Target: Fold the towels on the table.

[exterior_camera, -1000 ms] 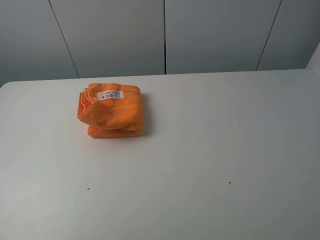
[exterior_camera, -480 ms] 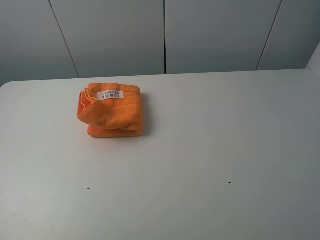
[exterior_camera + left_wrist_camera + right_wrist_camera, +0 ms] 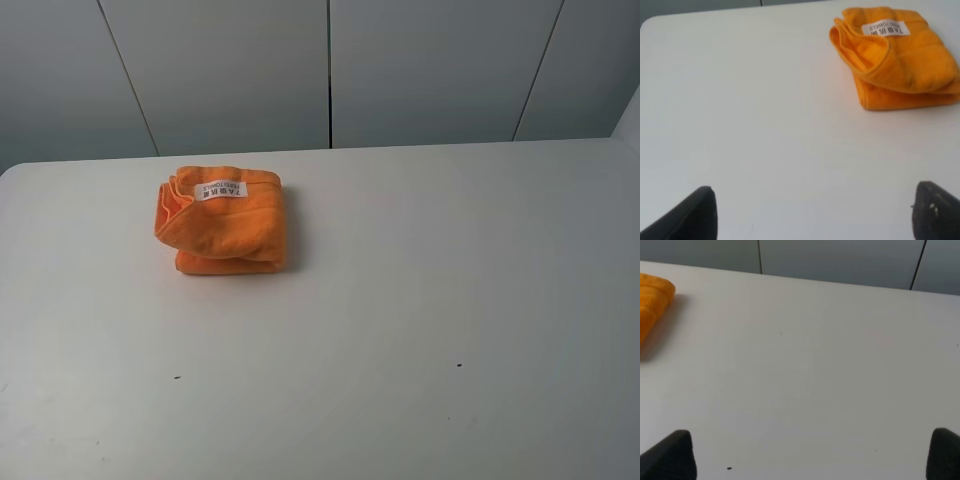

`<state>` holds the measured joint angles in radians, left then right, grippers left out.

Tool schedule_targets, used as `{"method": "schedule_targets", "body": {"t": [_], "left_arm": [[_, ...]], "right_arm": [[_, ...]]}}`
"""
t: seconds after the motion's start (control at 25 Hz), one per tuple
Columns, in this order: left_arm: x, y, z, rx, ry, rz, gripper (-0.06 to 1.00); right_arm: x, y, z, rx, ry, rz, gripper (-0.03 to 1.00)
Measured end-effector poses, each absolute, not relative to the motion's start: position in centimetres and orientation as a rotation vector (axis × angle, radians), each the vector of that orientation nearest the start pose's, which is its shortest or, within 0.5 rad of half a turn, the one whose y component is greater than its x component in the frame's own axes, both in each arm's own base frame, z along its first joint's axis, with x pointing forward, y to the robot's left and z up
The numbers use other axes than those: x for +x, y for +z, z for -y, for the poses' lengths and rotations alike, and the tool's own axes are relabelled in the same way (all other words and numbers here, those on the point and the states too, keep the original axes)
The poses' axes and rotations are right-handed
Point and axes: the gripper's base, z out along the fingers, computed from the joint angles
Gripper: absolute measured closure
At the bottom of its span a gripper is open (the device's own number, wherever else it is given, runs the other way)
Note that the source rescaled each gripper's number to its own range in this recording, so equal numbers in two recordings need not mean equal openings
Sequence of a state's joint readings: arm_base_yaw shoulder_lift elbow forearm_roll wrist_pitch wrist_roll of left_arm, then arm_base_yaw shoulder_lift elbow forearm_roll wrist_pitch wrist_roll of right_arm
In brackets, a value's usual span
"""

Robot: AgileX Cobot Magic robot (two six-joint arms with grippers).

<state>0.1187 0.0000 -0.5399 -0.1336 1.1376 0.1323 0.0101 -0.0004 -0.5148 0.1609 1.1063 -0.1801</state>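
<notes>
Grey wall panels (image 3: 330, 70) with dark vertical seams stand behind a wide white bench (image 3: 400, 300), seen from the high camera with no arm in the picture. The orange towel (image 3: 222, 222) lies folded into a compact, layered bundle on the far left part of the bench, near its back edge, with a small white label (image 3: 219, 189) on the side of the bundle nearest the wall. Well apart from the towel, toward the front of the bench, sit two tiny dark specks (image 3: 177, 377), one roughly below the towel and the other far off to its right. In the left wrist view the towel (image 3: 897, 55) rests on bare white bench (image 3: 765, 125), its label (image 3: 885, 28) facing up and its hemmed edges curling where the layers overlap; the left gripper (image 3: 812, 212) shows only as two dark fingers (image 3: 687, 217) at the corners of the picture, set wide apart, holding nothing and well clear of the towel. In the right wrist view only a rounded orange edge of the towel (image 3: 652, 302) shows at the border, with a soft shadow beside it; the right gripper (image 3: 810, 455) likewise has its two dark fingers (image 3: 670, 457) spread wide and empty over the bench (image 3: 815, 355), far from the towel, with one dark speck (image 3: 729, 468) near them.
</notes>
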Motion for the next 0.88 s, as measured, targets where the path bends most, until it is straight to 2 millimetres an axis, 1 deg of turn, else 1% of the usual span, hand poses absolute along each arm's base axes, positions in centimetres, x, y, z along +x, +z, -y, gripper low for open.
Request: {"method": "schedule_targets", "body": {"t": [0.12, 0.88], "left_arm": [[-0.8, 27.94, 1.05, 0.014, 0.009, -2.062, -0.05], [-0.75, 28.01, 0.77, -0.004, 0.041, -2.052, -0.05]], "right_arm": [[-0.93, 27.87, -1.29, -0.209, 0.088, -2.053, -0.03], [-0.92, 27.85, -1.34, -0.207, 0.096, -2.053, -0.03]]}}
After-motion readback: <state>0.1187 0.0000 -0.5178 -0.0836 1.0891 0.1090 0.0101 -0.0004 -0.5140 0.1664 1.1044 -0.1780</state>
